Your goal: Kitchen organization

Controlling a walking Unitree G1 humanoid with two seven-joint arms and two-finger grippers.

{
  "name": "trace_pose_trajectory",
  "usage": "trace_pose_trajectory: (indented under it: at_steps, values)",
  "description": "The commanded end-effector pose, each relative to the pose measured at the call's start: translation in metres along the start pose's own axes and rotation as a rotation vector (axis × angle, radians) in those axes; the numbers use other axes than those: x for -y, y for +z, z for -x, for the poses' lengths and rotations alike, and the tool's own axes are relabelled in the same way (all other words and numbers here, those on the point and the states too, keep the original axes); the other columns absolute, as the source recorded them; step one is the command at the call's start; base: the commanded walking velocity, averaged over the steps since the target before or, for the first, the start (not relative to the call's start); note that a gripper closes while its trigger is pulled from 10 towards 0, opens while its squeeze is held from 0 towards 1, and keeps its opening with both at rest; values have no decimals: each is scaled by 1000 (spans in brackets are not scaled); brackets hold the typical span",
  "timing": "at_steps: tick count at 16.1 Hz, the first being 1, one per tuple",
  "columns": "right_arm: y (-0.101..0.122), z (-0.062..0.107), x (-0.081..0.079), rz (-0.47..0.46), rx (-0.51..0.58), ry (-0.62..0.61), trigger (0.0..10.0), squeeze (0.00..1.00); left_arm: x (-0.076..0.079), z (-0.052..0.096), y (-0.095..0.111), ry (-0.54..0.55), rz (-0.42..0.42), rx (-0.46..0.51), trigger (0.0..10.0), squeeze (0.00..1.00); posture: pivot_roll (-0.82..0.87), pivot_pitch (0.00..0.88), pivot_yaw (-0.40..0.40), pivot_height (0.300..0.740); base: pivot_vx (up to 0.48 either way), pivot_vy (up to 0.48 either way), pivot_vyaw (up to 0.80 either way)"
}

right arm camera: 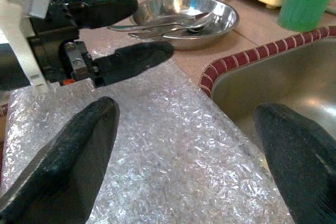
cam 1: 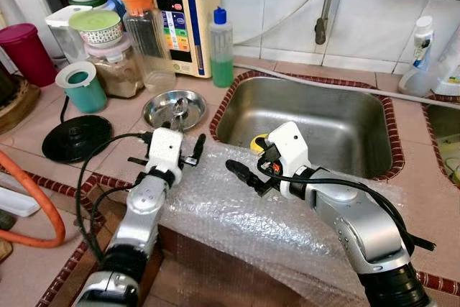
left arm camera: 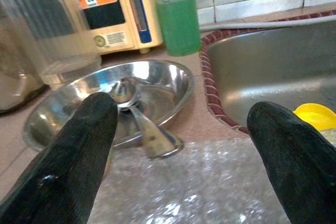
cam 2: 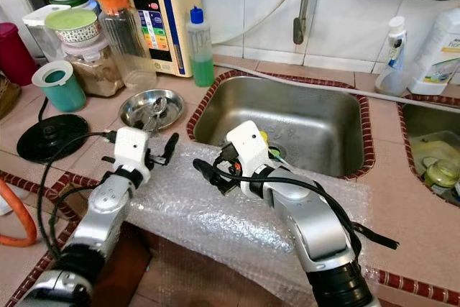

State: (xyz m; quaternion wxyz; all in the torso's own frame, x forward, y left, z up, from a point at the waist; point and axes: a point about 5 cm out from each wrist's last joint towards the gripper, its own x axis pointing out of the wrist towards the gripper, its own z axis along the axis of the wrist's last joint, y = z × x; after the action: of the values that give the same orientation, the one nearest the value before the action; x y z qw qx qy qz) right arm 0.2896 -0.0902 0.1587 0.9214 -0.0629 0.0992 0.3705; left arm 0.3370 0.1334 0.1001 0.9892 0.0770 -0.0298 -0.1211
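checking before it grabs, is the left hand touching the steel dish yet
Apart. In the left wrist view the left hand has both fingers open over the bubble wrap, with the steel dish and its spoon lying beyond the fingertips.

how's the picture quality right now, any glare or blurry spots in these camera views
Left eye view: evenly lit and sharp, glare on the steel dish and bubble wrap. Left wrist view: left tool's fingers close and soft, dish fairly sharp with bright reflections. Right wrist view: right tool's fingers blurred in the foreground, wrap sparkles, left tool in focus.
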Motion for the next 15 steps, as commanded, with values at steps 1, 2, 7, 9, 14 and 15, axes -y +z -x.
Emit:
trace_pose_trajectory:
  at_steps: [1, 2, 7, 9, 14, 15]
  values:
    - [3, 1, -3, 8, 5, 17, 10000, 0, -3, -3, -1, 3, -4, -7, 10000, 0, -32, 0, 69, 740, 0, 0, 0]
    - [3, 1, -3, 8, 4, 14, 10000, 0, -4, -4, -2, 4, -3, -13, 10000, 0, -34, 0, 70, 740, 0, 0, 0]
    - [3, 1, -4, 7, 4, 13, 10000, 0, -7, -8, -6, 17, 25, -43, 0, 0, -34, 0, 72, 740, 0, 0, 0]
    - [3, 1, -4, 6, 5, 13, 10000, 0, -7, -10, -6, 16, 30, -42, 0, 0, -32, 0, 72, 740, 0, 0, 0]
    - [3, 1, -4, 2, 6, 6, 10000, 0, -10, -12, -6, 25, 31, -42, 0, 0, -36, 0, 79, 740, 0, 0, 0]
    - [3, 1, -4, 2, 6, 3, 10000, 0, -10, -12, -5, 25, 31, -41, 0, 0, -36, 0, 79, 740, 0, 0, 0]
